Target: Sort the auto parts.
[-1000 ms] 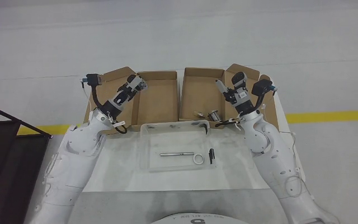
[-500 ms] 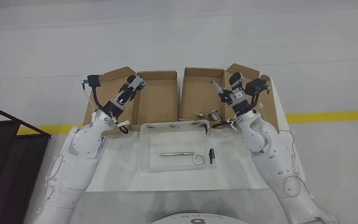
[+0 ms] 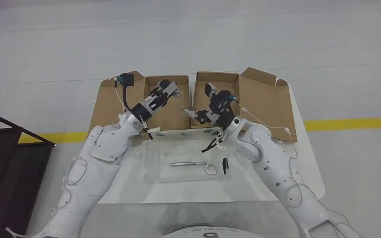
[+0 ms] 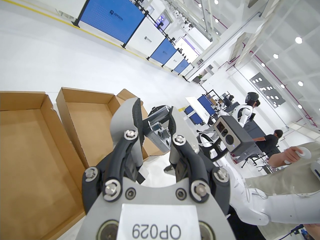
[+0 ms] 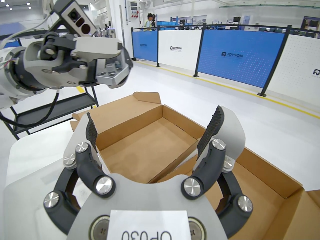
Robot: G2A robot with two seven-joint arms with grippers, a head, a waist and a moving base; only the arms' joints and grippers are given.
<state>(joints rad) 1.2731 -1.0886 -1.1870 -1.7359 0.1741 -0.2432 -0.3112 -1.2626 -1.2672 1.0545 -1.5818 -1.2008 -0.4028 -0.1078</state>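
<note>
My left gripper [image 4: 155, 116] is shut on a silver metal block [image 4: 158, 129] with round holes. It hangs above the left cardboard box [image 3: 172, 116]. In the right wrist view that block [image 5: 112, 72] shows between the left gripper's fingers. My right gripper [image 5: 153, 118] is open with nothing in it, held over the gap between the left box [image 5: 147, 148] and the right box [image 5: 262, 196]. From above, the left gripper [image 3: 169, 90] and the right gripper [image 3: 193, 113] are close together. A clear tray [image 3: 161, 156] holds a metal rod [image 3: 187, 163], a ring [image 3: 211, 169] and a small black part [image 3: 224, 165].
The right cardboard box [image 3: 211, 83] has an open flap [image 3: 265, 104] reaching toward the table's right edge. The left box's flap [image 3: 107, 110] lies at the table's left edge. Another dark part [image 3: 211, 145] lies at the tray's far right corner, under my right arm.
Both arms swung toward the middle. My left gripper carried the block rightward over the left box. My right gripper moved left, from the right box's flap to the gap between the boxes.
</note>
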